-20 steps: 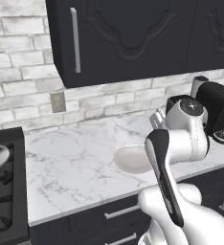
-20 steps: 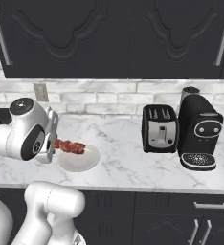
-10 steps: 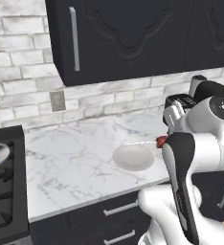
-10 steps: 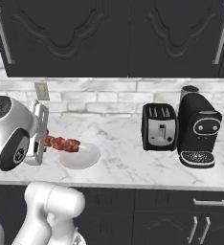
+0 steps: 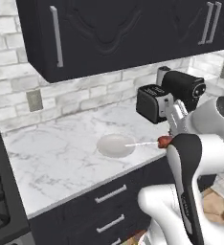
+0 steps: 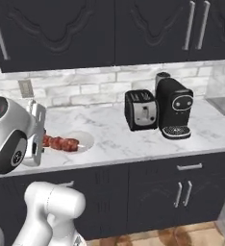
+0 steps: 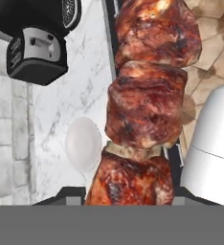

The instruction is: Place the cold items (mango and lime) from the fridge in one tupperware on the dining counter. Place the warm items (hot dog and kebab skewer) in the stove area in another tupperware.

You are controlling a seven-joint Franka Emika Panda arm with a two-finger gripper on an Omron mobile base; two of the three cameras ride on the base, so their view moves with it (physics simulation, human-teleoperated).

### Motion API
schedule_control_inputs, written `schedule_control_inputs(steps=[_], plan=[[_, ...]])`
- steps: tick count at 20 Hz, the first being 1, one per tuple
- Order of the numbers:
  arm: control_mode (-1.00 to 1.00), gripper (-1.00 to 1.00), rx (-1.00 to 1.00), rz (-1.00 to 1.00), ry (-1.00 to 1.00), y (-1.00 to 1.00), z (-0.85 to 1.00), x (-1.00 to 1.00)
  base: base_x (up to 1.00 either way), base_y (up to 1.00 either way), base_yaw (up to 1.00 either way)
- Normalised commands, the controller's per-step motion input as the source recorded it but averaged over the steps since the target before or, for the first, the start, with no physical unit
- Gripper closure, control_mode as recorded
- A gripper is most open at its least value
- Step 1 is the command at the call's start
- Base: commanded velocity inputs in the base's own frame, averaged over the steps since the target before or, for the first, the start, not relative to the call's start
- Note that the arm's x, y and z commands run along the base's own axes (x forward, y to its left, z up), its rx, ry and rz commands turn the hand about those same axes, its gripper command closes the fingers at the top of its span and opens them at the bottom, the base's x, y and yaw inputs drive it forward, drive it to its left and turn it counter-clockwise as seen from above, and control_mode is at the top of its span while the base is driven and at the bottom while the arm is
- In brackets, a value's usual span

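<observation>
Above white plate [image 6: 81, 140] — kebab skewer [image 6: 59, 142] clamped in fingers [image 7: 66, 194].

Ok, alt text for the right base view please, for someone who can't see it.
The robot's pincer holds a kebab skewer level over a white plate on a marble counter. A black toaster and coffee machine stand further right, under dark cabinets.

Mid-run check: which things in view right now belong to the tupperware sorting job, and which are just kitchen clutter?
Job items:
- kebab skewer, held in the gripper

Just lying about:
- white plate on the counter
- toaster
- coffee machine
- stove at the left
- wall outlet
</observation>
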Motion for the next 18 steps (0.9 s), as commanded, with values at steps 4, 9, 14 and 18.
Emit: schedule_control_inputs(steps=[4,9,14,18], plan=[[1.00,1.00,0.00,0.00,0.00,0.00,0.00,0.00,-0.67,0.46,-1.00],[1.00,1.00,0.00,0.00,0.00,0.00,0.00,0.00,-0.85,0.21,-0.87],[1.00,1.00,0.00,0.00,0.00,0.00,0.00,0.00,-1.00,0.00,-0.82],[1.00,1.00,0.00,0.00,0.00,0.00,0.00,0.00,-1.00,0.00,-0.71]])
